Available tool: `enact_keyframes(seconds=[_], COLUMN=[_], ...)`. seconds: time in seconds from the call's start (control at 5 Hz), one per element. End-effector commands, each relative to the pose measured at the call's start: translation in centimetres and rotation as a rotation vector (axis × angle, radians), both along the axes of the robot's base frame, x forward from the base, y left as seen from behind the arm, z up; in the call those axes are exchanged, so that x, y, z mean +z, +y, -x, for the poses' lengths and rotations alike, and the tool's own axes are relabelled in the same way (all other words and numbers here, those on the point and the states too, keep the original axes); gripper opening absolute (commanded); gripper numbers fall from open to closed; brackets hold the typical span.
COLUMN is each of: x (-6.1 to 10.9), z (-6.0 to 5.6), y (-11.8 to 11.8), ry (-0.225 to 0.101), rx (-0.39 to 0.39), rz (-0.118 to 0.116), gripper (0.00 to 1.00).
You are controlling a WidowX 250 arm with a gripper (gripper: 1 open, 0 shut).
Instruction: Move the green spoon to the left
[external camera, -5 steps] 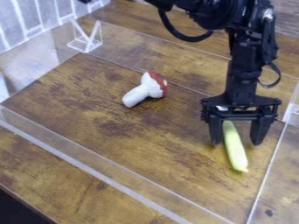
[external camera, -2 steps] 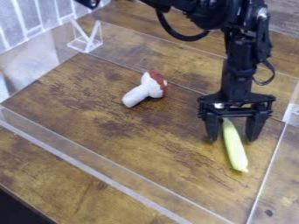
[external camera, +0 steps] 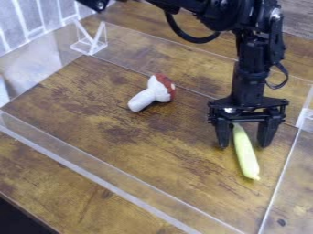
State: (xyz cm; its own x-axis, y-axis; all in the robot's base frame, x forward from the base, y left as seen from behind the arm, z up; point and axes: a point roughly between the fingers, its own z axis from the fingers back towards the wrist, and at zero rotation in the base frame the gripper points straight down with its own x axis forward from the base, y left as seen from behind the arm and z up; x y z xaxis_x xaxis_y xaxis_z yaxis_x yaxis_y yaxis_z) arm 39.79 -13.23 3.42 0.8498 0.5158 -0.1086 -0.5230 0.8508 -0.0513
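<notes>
I see a toy mushroom (external camera: 152,92) lying on its side on the wooden desk (external camera: 86,105), a clear stand (external camera: 88,38) beyond it.

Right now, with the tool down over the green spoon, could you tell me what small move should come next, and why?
Probably close the tool on the green spoon. Its fingers stand open, one on each side of the spoon's upper end, low by the wooden table, so a grip seems ready. The spoon lies right of the toy mushroom and has not yet gone left.
</notes>
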Motion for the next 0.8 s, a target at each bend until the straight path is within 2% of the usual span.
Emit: enact_keyframes(seconds=[0.0, 0.2, 0.4, 0.6], x=[2.3, 2.0, 2.5, 4.1], z=[-1.1, -1.2, -1.1, -1.0], y=[0.3, 0.4, 0.5, 0.8], ry=[-0.059, -0.059, -0.060, -0.070], rx=[0.020, 0.022, 0.022, 0.026], rz=[0.015, 0.013, 0.017, 0.039], gripper=[1.00, 0.00, 0.00, 0.00])
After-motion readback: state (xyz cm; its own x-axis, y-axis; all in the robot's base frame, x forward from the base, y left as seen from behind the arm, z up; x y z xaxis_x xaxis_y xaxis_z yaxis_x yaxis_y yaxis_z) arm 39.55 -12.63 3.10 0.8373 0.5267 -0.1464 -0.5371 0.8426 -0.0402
